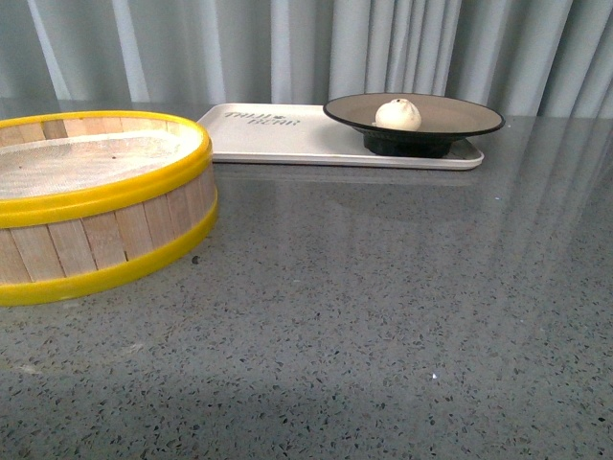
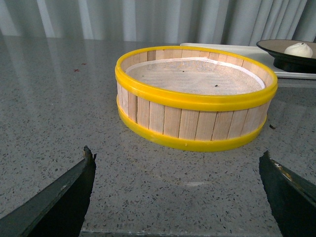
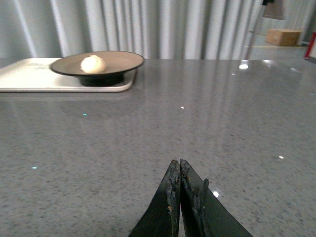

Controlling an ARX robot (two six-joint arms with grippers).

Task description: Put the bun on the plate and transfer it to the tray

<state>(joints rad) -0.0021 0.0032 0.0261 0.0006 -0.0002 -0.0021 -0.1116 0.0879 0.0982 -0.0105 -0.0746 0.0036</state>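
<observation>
The bun (image 1: 397,114) is small, round and white, with a pinched top that shows faint pleats and a slightly yellowish tint at the crown. It sits inside the plate (image 1: 469,117), a little left of the plate's middle in the front view, and takes up only a small part of the dish. The plate is wide and shallow, tan-beige inside, with a thin black rim and a black foot beneath. The plate stands on the right end of the tray (image 1: 287,144), a flat cream-white rectangle with rounded corners and a low rim; grey lettering is printed on its bare left part. The tray lies at the far side of the grey speckled bench (image 1: 383,326), in front of pale curtains (image 1: 287,48).

Nearer and to the left stands a round wooden steamer (image 1: 105,240) with yellow bands at top and bottom and a pale liner inside. It holds nothing that can be seen. Its far edge lies close to the tray's left corner.

In the left wrist view the left end effector (image 2: 177,190) has its dark fingers wide apart, low over the bench, facing the steamer. In the right wrist view the right end effector (image 3: 179,195) has its fingers pressed together with nothing between them, over bare bench well apart from the tray.
</observation>
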